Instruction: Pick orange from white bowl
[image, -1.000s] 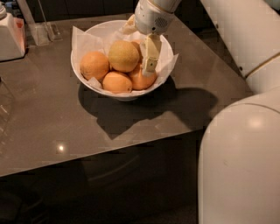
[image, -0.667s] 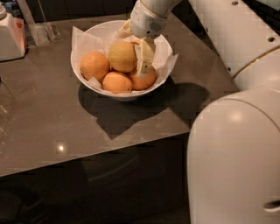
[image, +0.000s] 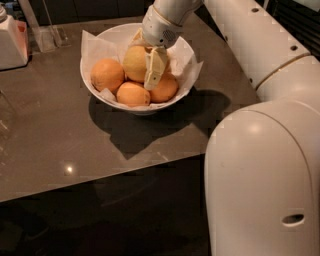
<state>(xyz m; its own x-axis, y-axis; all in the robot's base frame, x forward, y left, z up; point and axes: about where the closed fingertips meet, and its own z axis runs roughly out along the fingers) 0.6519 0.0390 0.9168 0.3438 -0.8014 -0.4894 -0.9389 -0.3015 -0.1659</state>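
The white bowl (image: 187, 55), lined with crinkled white paper, stands on the dark table and holds several oranges. A paler orange (image: 134, 62) lies on top in the middle, with others at the left (image: 107, 75), front (image: 132, 94) and right (image: 165, 89). My gripper (image: 144, 70) reaches down into the bowl from the upper right and sits over the right side of the top orange, touching or nearly touching it. Part of that orange is hidden behind the gripper.
A white container (image: 12, 42) and a clear stand (image: 47, 35) sit at the table's back left. My arm's large white body (image: 260, 165) fills the right foreground. The table's front edge (image: 100, 175) runs across the middle.
The gripper has shifted left and lower in the bowl, closer onto the top orange. The oranges and bowl have not visibly moved.
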